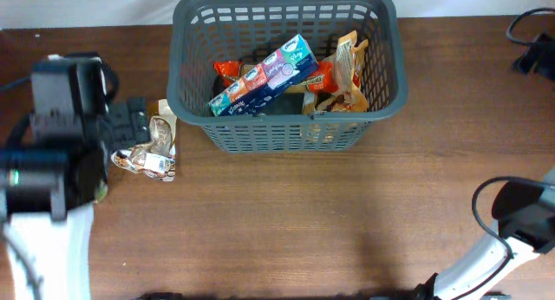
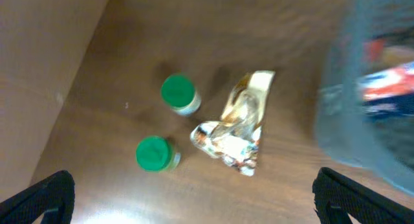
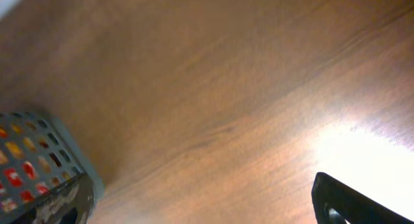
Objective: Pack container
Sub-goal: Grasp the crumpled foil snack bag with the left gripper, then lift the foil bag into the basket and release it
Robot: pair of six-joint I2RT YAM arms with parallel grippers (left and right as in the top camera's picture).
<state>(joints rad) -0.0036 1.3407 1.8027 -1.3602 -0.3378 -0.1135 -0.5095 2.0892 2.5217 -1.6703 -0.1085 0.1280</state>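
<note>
The dark grey lattice basket (image 1: 186,66) stands at the back middle of the table and holds a blue carton (image 1: 264,75) and orange snack packets (image 1: 342,75). Its wall also shows blurred in the left wrist view (image 2: 336,120) and its corner in the right wrist view (image 3: 65,159). A crinkled shiny packet (image 1: 158,153) lies on the table left of the basket, also in the left wrist view (image 2: 236,123). My left gripper (image 2: 191,182) is open and empty, hovering above the table near this packet. My right gripper (image 3: 194,201) is open and empty over bare table.
Two small green-lidded jars (image 2: 178,93) (image 2: 154,153) stand left of the shiny packet; the left arm (image 1: 61,135) hides them from overhead. The right arm (image 1: 520,218) is at the front right corner. The right gripper's black cable (image 1: 529,40) hangs in the air at the back right.
</note>
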